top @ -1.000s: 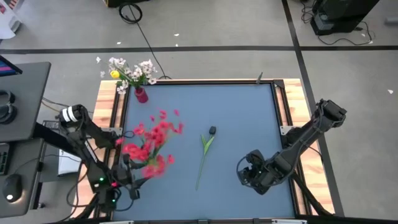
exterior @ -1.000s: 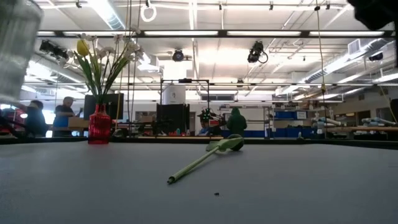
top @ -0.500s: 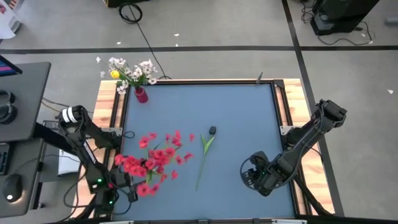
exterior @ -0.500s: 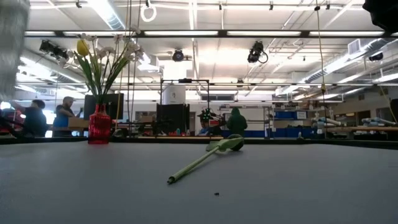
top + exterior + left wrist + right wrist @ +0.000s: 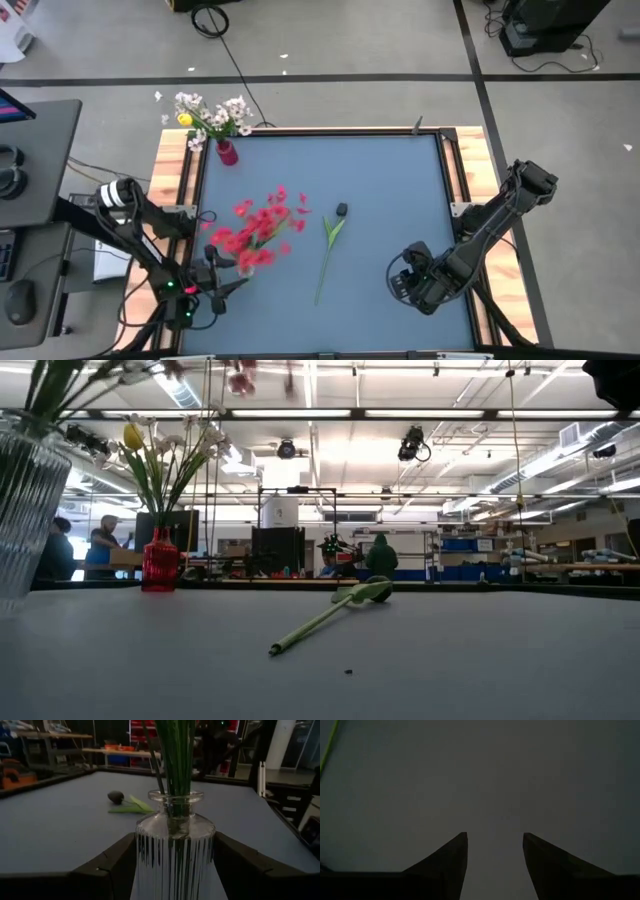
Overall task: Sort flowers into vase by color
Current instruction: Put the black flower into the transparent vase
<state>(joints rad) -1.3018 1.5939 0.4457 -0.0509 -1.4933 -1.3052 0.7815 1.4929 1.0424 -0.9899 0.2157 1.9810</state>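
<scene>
I count two vases: a ribbed clear glass vase (image 5: 175, 850) of red flowers (image 5: 262, 222) near the surface's (image 5: 390, 180) left edge, gripped between my left gripper's (image 5: 212, 283) fingers (image 5: 117, 865), and a small red vase (image 5: 227, 152) with white and yellow blossoms (image 5: 210, 112) at the far-left corner. One dark-headed tulip (image 5: 327, 250) lies mid-surface. Right gripper (image 5: 405, 285) rests near right, fingers (image 5: 451, 860) apart and empty. No readable writing.

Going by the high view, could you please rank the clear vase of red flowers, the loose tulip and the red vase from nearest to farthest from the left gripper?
1. The clear vase of red flowers stands between the fingers of the left gripper, near the table's left front.
2. The loose tulip lies mid-table, toward the right.
3. The red vase stands at the far left corner.
</scene>
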